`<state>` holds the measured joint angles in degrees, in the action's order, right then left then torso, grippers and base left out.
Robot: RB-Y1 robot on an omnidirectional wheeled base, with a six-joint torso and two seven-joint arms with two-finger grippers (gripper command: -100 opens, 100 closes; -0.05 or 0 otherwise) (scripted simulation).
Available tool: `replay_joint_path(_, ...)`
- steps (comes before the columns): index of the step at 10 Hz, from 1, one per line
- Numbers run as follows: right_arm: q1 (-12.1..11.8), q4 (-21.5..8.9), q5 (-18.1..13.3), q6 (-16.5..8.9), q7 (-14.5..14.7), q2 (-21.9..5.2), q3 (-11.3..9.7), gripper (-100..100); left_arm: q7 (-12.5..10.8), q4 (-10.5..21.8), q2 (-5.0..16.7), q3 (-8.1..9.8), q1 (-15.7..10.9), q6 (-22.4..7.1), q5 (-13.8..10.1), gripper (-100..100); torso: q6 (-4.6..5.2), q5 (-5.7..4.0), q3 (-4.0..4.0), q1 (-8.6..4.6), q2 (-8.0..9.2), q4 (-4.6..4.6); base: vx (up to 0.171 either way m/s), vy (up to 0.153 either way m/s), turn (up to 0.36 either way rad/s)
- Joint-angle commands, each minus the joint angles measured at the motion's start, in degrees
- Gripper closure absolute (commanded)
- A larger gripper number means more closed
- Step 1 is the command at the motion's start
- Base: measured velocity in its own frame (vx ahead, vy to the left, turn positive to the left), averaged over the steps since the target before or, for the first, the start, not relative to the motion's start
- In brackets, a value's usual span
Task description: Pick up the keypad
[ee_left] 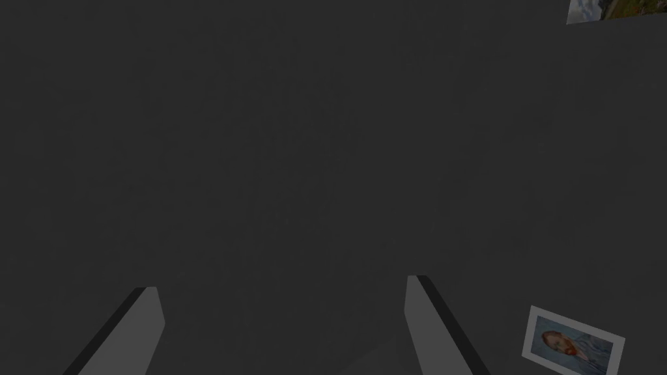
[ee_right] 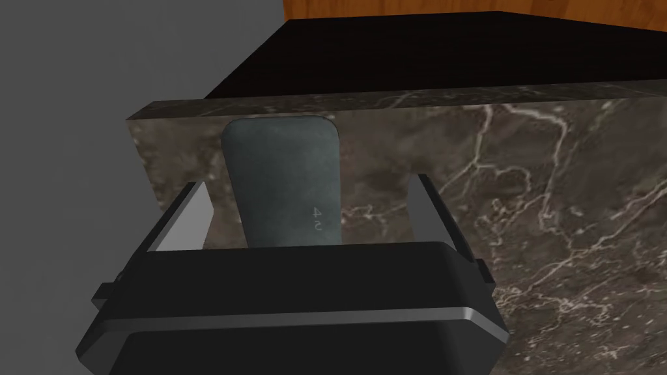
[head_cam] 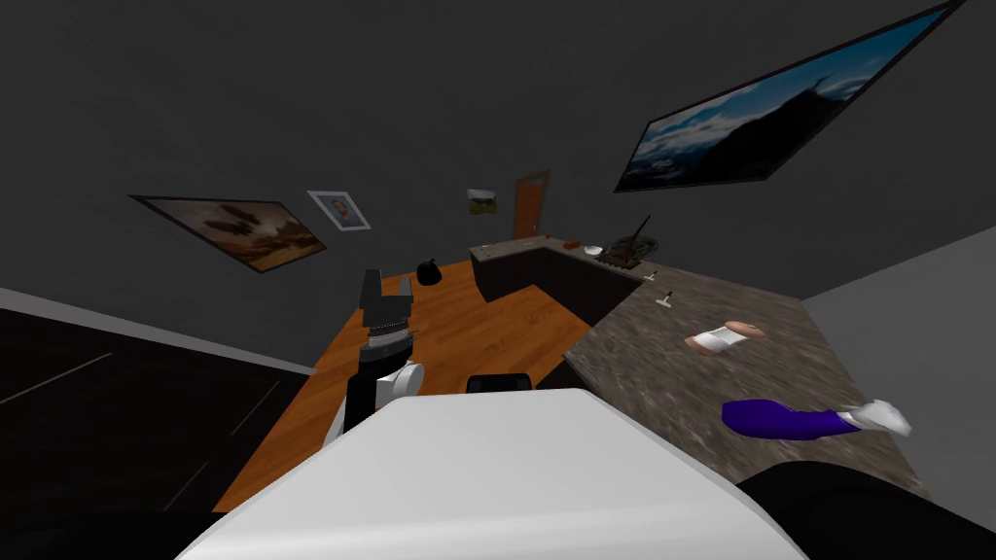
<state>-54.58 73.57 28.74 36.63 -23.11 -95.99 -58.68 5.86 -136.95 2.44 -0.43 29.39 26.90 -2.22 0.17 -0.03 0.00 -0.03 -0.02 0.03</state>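
- Right up close is the dark box of the right jaws, hanging low over the brown, veined stone table [ee_right: 521, 195] and tipped down at its top.
- Those jaws are spread wide, with one thin blade finger [ee_right: 185, 221] on either side of the keypad [ee_right: 283, 182], and neither touches it.
- The keypad is a dark grey slab with rounded corners and faint pale marks near the jaws.
- It lies flat on the table by a corner, its far end just short of the edge.
- Past that edge shows orange wooden floor [ee_right: 391, 6].
- The left arm [head_cam: 374, 379] is raised on my left side, forearm upright over the floor, and the left jaws are spread with nothing between them.
- Further along the table lie a purple thing with a white end [head_cam: 788, 420] and a white and tan item [head_cam: 720, 337], apart from each other.
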Motion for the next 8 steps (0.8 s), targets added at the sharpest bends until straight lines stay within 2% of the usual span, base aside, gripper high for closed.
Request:
replay_joint_path(1, 0.43, -0.69, -0.80, -0.90, 0.06, 1.64, 0.15, -100, 0.00, 0.00, 0.00, 0.00, 0.00, 0.00, 0.00, 0, 0.00, 0.00, 0.00, 0.00, 0.00, 0.00, 0.025, -0.014, 0.010)
replay_joint_path(2, 0.62, -1.11, -1.23, -1.43, 0.18, 2.68, 0.27, -100, 0.00, 0.00, 0.00, 0.00, 0.00, 0.00, 0.00, 0, 0.00, 0.00, 0.00, 0.00, 0.00, 0.00, 0.026, -0.013, 0.016)
replay_joint_path(3, 0.80, -0.93, -1.24, -1.15, -0.15, 2.16, 0.12, -100, 0.00, 0.00, 0.00, 0.00, 0.00, 0.00, 0.00, 0, 0.00, 0.00, 0.00, 0.00, 0.00, 0.00, 0.011, -0.005, 0.000)
replay_joint_path(4, 0.83, -0.95, -1.31, -1.32, -0.16, 2.29, 0.11, 100, 0.00, 0.00, 0.00, 0.00, 0.00, 0.00, 0.00, 0, -0.02, 0.00, 0.02, 0.00, 0.03, 0.01, 0.000, 0.000, 0.000)
replay_joint_path(8, 0.81, -0.97, -1.31, -1.32, -0.16, 2.26, 0.10, 100, 0.00, 0.00, 0.00, 0.00, 0.00, 0.00, 0.00, 0, -0.03, -0.01, 0.05, 0.01, 0.08, 0.03, 0.000, 0.000, 0.000)
